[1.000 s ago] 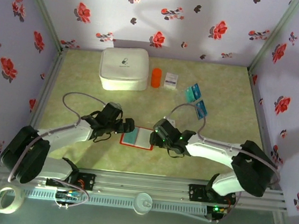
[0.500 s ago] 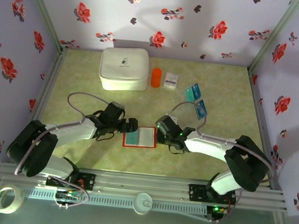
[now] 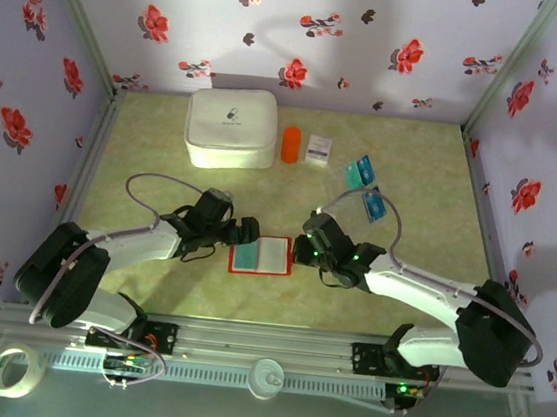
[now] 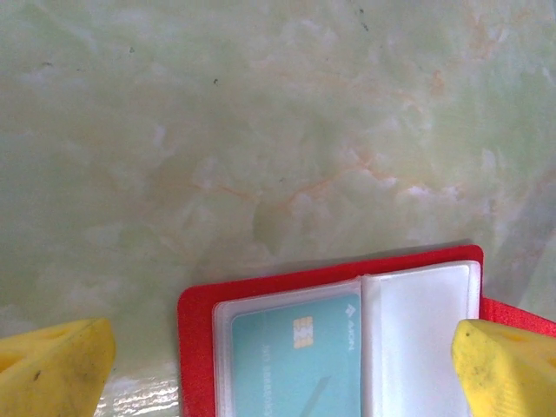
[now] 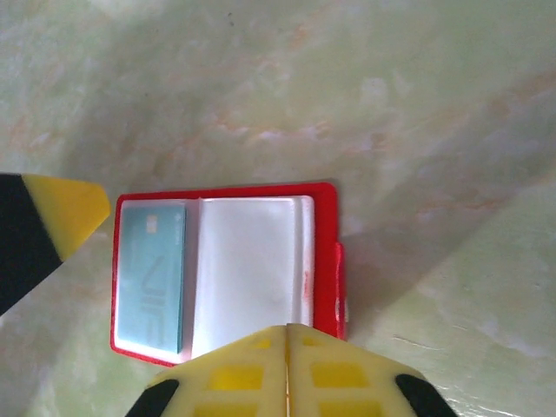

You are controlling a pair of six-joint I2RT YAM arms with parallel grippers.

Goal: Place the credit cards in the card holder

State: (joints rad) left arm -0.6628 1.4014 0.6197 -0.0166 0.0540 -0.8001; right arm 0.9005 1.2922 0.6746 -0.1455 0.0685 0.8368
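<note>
The teal card (image 4: pixel 291 356) in the holder (image 5: pixel 323 252) carries a gold chip with pale lettering beside it, too blurred to read. In the right wrist view its large faint marks are no clearer. The white case (image 3: pixel 231 128) near the top of the overhead view bears a small dark logo and the white packet (image 3: pixel 318 150) a dark printed band; neither is legible. An orange cylinder (image 3: pixel 291 144) sits between them.

The holder lies open and flat on the worktop (image 3: pixel 432 186), at the centre of the overhead view between the two arms. The teal card is in its left pocket, with a pale clear pocket to the right. The bottom edge of the left wrist view cuts off the holder's lower part. The loose cards (image 3: pixel 360 171) lie right of the packet in two small groups, overlapping so that their count is unclear.

The left claw (image 4: pixel 280 367) is spread wide, one yellow tip at each bottom corner of its view, straddling the holder; whether it touches cannot be told. The right claw (image 5: pixel 287 347) is closed, its pads pressed together at bottom centre with nothing seen between them. Its tips overlap the holder's lower edge, and contact cannot be told.
</note>
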